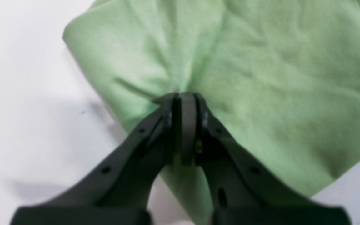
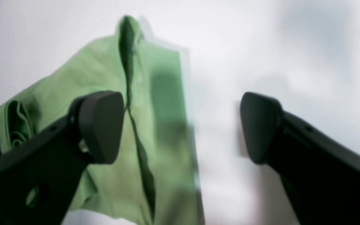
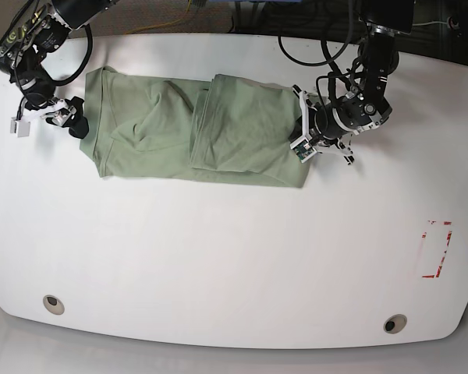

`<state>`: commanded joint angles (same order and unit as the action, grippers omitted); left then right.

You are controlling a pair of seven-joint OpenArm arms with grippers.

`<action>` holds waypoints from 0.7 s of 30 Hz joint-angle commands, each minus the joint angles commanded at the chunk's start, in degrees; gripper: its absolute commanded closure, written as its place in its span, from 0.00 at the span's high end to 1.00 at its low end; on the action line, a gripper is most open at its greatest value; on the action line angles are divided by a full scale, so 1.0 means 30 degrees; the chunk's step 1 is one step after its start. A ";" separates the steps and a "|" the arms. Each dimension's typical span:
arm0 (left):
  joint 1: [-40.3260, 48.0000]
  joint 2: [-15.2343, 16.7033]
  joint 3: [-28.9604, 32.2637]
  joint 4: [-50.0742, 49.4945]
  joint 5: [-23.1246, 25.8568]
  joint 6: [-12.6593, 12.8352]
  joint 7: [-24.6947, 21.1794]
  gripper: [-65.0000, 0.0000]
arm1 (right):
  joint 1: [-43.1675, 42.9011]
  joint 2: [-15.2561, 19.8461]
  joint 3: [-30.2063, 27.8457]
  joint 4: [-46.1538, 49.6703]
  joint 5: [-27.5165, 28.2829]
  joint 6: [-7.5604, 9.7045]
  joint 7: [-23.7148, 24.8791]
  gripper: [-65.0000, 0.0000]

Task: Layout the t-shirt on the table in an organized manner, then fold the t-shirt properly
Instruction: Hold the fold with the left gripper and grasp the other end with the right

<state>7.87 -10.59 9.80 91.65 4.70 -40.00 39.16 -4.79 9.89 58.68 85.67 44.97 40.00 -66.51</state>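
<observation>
The t-shirt (image 3: 195, 132) is lying partly folded on the far half of the table (image 3: 218, 265), with one flap doubled over its middle and wrinkles running across the cloth. At the shirt's edge nearest the red tape mark (image 3: 437, 249), the left gripper (image 1: 184, 100) is pinching a bunch of the green fabric, its jaws pressed together. At the shirt's opposite edge, the right gripper (image 2: 183, 125) is hanging with its jaws spread wide and nothing between them, one finger (image 2: 100, 125) over the cloth and the other over bare tabletop.
</observation>
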 joint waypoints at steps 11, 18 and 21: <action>0.0029 0.0000 0.0000 0.0000 0.0000 0.0000 0.0000 0.04 | -0.1114 -0.0674 -0.1436 0.0000 0.0029 0.0000 0.0000 0.86; 0.0029 0.0000 0.0000 0.0000 0.0000 0.0000 0.0000 0.04 | -0.1524 -0.0938 -0.2579 0.0029 0.0029 0.0000 0.0000 0.86; 0.0029 0.0000 0.0000 0.0000 0.0000 0.0000 0.0000 0.04 | -0.1524 -0.1348 -0.3077 0.0059 0.0029 0.0000 0.0000 0.86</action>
<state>7.96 -10.59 9.80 91.65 4.70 -40.00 39.16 -9.36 5.85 49.45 85.85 45.05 40.00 -66.51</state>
